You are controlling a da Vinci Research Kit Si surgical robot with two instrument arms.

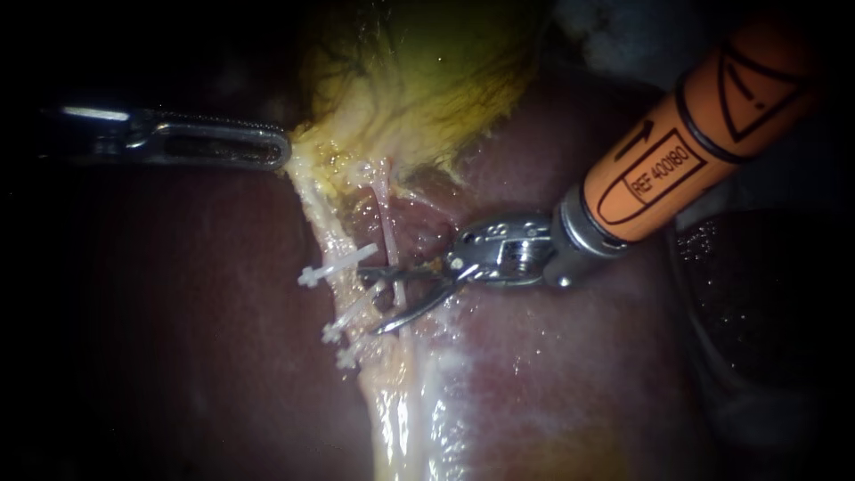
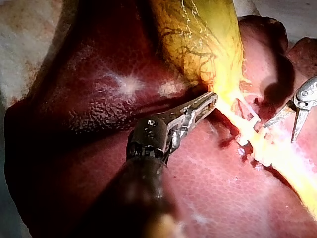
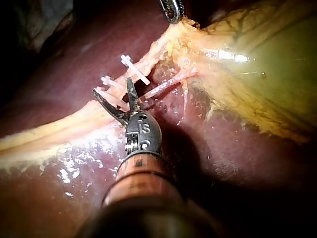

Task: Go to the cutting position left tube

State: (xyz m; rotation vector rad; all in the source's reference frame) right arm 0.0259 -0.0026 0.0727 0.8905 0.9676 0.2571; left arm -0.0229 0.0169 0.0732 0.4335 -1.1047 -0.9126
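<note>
The left tube (image 1: 322,233) is a pale yellow band running down from the gallbladder (image 1: 427,80), with three white clips (image 1: 337,264) across it. A thinner pink tube (image 1: 387,233) lies just to its right. My right instrument (image 1: 368,301), on an orange shaft, has its two curved blades open. Their tips reach the left tube's edge among the clips, and the thin pink tube crosses between the blades. In the right wrist view the open blades (image 3: 112,85) straddle a clip (image 3: 111,82). My left instrument (image 1: 280,147) is shut on the gallbladder's neck and holds it taut.
Dark red liver (image 1: 178,338) lies around and under the tubes, wet and shiny below them. In the left wrist view my left instrument (image 2: 210,99) grips the yellow edge where the gallbladder (image 2: 198,39) narrows, with my right instrument (image 2: 279,133) beyond.
</note>
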